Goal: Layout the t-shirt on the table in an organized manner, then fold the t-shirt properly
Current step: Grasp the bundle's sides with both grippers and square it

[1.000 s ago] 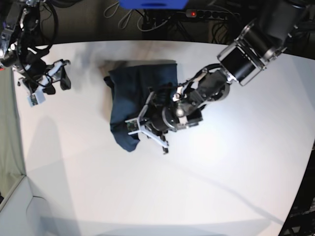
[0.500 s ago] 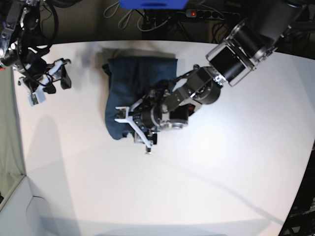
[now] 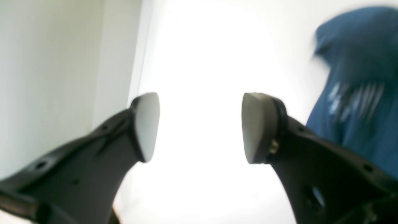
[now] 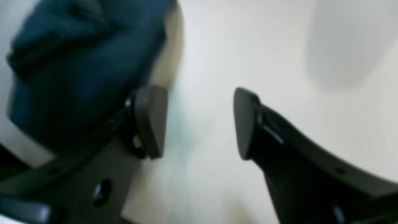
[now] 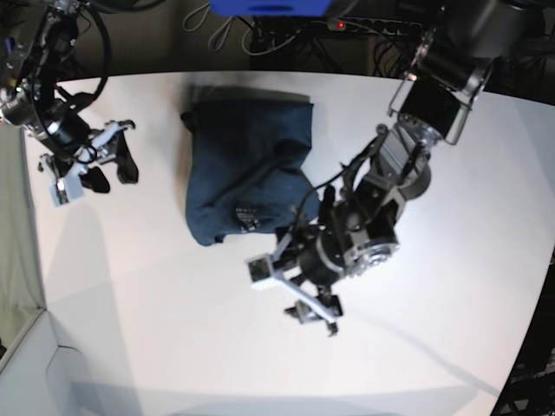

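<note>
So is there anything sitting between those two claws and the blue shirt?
Nothing visible does. The t-shirt lies bunched on the table, with only bare tabletop between it and the open left gripper, and likewise the open right gripper.

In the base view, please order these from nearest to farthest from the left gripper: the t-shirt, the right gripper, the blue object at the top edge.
From the left gripper:
1. t-shirt, just up and left of it on the table.
2. right gripper, far left, across the shirt.
3. blue object, top edge, behind the table.
</note>
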